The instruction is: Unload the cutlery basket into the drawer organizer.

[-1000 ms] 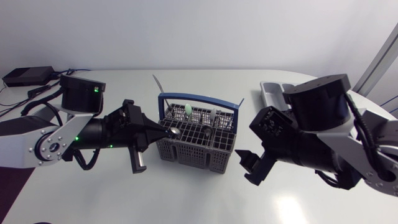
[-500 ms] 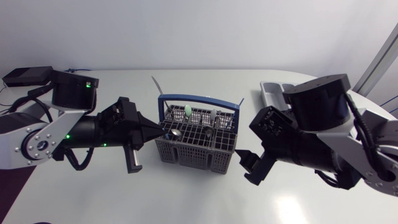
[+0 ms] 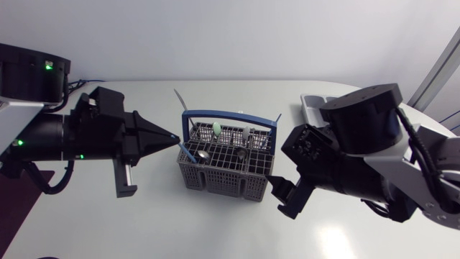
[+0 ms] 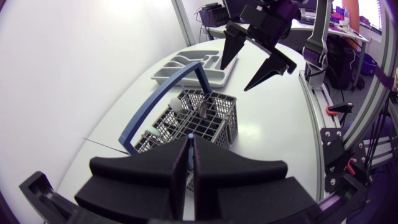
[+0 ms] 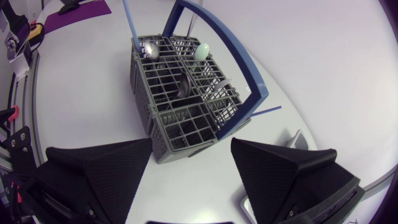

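Note:
The grey cutlery basket [image 3: 226,167] [image 4: 214,124] [image 5: 180,93] with its blue hoop handle [image 3: 230,114] stands mid-table. My left gripper [image 3: 175,137] [image 4: 189,146] hovers at the basket's left corner, shut on a thin blue utensil handle [image 3: 187,150] [image 5: 129,22] that slants up out of the corner compartment. Its lower end is hidden inside. My right gripper [image 3: 282,196] [image 4: 255,56] [image 5: 191,144] stands open just off the basket's front right corner, holding nothing. The grey drawer organizer [image 3: 315,106] [image 4: 186,65] lies at the back right, partly behind my right arm.
Still in the basket are a silver spoon [image 3: 203,153] [image 5: 151,51], a pale green spoon [image 3: 215,129] [image 5: 202,51] and several other pieces. Thin handles stick out at its back left [image 3: 178,97] and right side [image 3: 277,118]. Cables [image 3: 85,81] trail at the back left.
My left arm has drawn back to the left and risen, its gripper shut on the blue handle, which now shows slanting out of the basket. My right gripper edged slightly toward the basket.

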`<state>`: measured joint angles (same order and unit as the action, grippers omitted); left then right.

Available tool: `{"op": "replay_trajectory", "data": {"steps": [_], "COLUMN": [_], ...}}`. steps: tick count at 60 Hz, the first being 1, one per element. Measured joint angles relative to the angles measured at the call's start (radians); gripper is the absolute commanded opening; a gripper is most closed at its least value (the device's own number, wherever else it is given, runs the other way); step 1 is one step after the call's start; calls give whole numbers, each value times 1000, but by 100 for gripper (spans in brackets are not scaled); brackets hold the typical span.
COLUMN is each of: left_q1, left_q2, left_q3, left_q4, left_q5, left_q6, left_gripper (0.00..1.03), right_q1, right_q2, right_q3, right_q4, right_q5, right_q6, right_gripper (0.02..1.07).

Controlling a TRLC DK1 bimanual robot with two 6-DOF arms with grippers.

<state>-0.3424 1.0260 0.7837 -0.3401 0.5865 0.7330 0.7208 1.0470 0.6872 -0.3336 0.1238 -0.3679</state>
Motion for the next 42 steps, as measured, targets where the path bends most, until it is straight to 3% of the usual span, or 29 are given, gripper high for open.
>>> {"op": "replay_trajectory", "data": {"steps": [23, 42], "left_q1": [-1, -1], "left_q2": [-79, -113], "left_q3": [78, 181], "left_q4": [-132, -203], "left_q5": [8, 21], "left_q6": [-9, -84], "left_gripper": [8, 8], "right_q1": [39, 76], "right_q2": [-10, -58], "right_q3": [47, 67], "right_q4": [-34, -46], "right_q5": [11, -21], "right_q6": [0, 0], "right_gripper": [94, 97]}}
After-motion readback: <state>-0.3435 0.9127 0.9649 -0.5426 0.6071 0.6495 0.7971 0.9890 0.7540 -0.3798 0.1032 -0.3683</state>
